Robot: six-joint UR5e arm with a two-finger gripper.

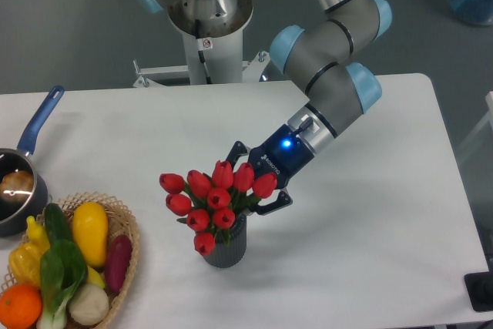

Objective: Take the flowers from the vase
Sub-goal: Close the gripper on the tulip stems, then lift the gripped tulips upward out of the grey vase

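Red flowers (212, 196) in grey vase (225, 246) | gripper (248, 180) clenched on flowers | gripper lettering reads ROBOTIQ

My arm reaching down from the far side, elbow bent, wrist angled near-left, blue light lit on my gripper (250, 179), my fingers (273, 203) spread forward, closure unclear from this view

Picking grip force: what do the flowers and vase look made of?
The flowers: likely plastic or similar, since the red buds are glossy and uniform. The vase: dark grey, matte, vertically ribbed; plastic or ceramic, I can't tell which.
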